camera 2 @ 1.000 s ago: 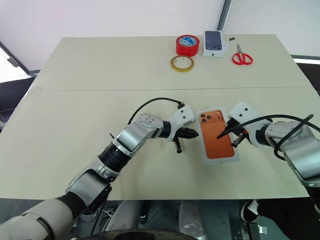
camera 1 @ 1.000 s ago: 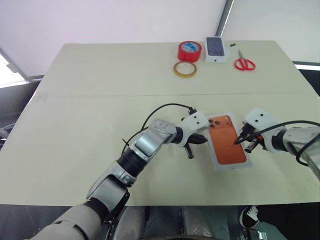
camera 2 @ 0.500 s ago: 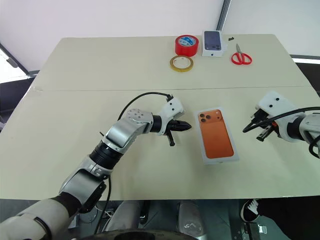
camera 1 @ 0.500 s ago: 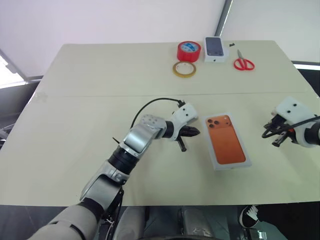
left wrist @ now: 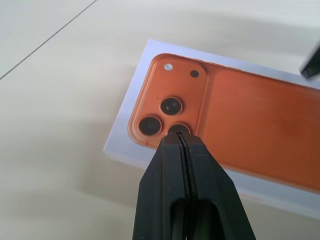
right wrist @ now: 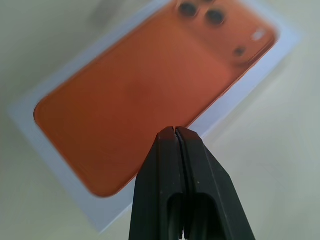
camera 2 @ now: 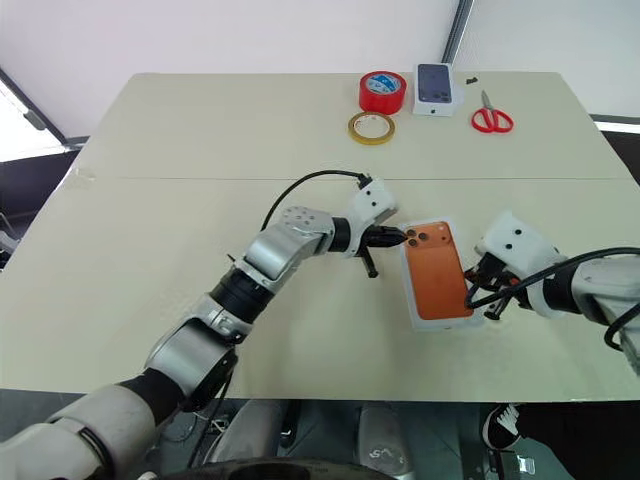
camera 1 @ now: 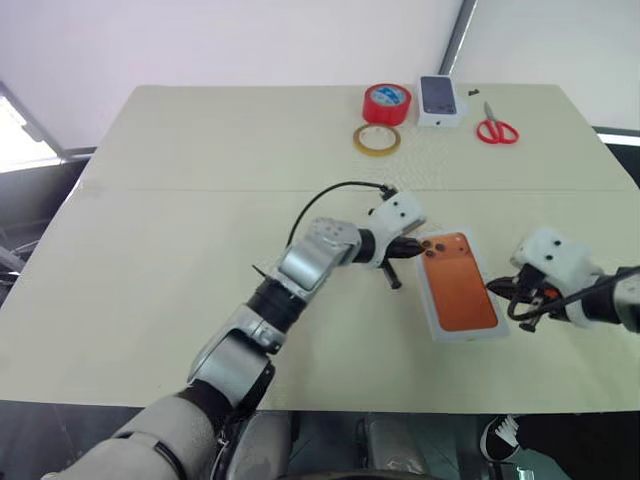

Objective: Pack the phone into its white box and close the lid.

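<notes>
Closed white rectangular box (camera 1: 431,315), lid printed with orange smartphone, thin white border showing all round it, on pale tabletop (camera 1: 200,200), right of centre and toward near edge. Job judged done; lid already on. No separate lid identifiable among far-edge items: red tape roll (camera 1: 386,103), clear tape ring (camera 1: 376,139), small white carton printed with dark phone (camera 1: 439,99), red-handled scissors (camera 1: 495,127).

Left gripper (left wrist: 181,140) pinched fully together, empty, tip over printed lens cluster at far left corner. Right gripper (right wrist: 175,132) likewise closed tight, empty, at near right edge of box. Contact of either tip with box unclear. Box floor covered by lid.
</notes>
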You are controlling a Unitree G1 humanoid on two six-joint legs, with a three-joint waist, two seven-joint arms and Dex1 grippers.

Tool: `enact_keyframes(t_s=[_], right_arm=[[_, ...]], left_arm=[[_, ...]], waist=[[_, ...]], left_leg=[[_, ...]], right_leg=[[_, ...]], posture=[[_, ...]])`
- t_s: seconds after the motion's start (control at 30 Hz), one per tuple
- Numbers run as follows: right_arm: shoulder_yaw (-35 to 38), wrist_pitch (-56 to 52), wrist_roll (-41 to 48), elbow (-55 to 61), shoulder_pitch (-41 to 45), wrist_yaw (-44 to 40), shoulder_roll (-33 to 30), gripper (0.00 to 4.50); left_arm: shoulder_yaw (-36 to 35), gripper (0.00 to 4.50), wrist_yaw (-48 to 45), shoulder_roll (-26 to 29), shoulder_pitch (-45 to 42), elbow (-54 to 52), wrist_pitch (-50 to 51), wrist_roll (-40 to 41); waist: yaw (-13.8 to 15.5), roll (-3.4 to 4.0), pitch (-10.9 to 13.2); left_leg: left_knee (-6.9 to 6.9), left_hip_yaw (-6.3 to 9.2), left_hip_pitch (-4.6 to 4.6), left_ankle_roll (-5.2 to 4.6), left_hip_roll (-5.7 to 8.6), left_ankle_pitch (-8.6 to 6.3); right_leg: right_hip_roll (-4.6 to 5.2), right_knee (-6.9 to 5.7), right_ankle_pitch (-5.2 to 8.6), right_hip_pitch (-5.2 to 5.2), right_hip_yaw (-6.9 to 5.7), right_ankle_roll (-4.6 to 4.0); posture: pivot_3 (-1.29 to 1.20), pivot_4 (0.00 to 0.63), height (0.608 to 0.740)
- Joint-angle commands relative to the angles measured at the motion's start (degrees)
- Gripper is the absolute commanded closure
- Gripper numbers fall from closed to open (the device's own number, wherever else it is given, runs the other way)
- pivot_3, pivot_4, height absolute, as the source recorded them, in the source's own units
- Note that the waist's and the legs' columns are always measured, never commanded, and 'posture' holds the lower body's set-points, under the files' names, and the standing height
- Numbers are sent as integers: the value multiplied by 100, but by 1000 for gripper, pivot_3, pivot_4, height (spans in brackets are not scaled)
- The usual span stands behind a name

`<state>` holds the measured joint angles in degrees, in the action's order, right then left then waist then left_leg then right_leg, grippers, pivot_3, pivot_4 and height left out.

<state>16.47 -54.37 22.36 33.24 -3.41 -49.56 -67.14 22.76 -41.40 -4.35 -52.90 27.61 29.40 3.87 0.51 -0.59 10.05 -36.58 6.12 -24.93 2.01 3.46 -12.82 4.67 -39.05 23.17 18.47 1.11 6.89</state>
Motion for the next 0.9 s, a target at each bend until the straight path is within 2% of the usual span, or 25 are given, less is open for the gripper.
enact_keyframes(t_s=[0.03, 0.3, 0.5, 0.67, 0.77, 0.9], right_arm=[[-104, -43, -181, 4, -154, 157, -14, 4476], [-286, 93, -426, -209, -410, 288, 1, 4476], [-137, 188, -307, -193, -264, 360, 253, 4476], [390, -264, 358, -10, 511, 371, 621, 4476], [235, -329, 215, -238, 829, 502, 495, 4476], [-271, -249, -119, -691, 1173, 719, 361, 4476]], left_arm=[[20, 4500, 24, -161, -201, 355, -280, -146], [40, 4500, 62, -336, -243, 954, -578, -397], [-177, 4500, 84, -318, -158, 707, -557, -308], [-275, 4500, -421, 280, 178, -543, -45, -68], [23, 4500, -935, 794, 493, -1346, 248, -23], [422, 4500, -1337, 1136, 770, -1919, 450, -23]], waist=[[2, -3, 0], [21, -33, -19], [16, -52, -27], [-93, -30, -24], [-126, -23, -26], [-88, -21, -27]], left_leg=[[-2, 0, 0, 0, 0, 0], [-35, 9, 0, -14, 0, -9], [-42, 13, 0, -20, 1, -12], [-35, 10, 0, -11, -3, -7], [-28, 11, 0, 3, -3, 1], [-28, 13, 0, 2, -1, 0]], right_leg=[[-1, 0, 0, -1, 0, 0], [-2, 0, 0, -19, -5, 2], [-2, 0, -3, -23, -7, 8], [-6, -8, -4, -11, -1, 9], [-8, -7, -4, -9, -1, 9], [-4, -4, -4, -12, -2, 9]], posture=[[0, 150, 740], [0, 150, 740], [0, 150, 740], [0, 150, 740], [0, 150, 740], [0, 150, 740]])
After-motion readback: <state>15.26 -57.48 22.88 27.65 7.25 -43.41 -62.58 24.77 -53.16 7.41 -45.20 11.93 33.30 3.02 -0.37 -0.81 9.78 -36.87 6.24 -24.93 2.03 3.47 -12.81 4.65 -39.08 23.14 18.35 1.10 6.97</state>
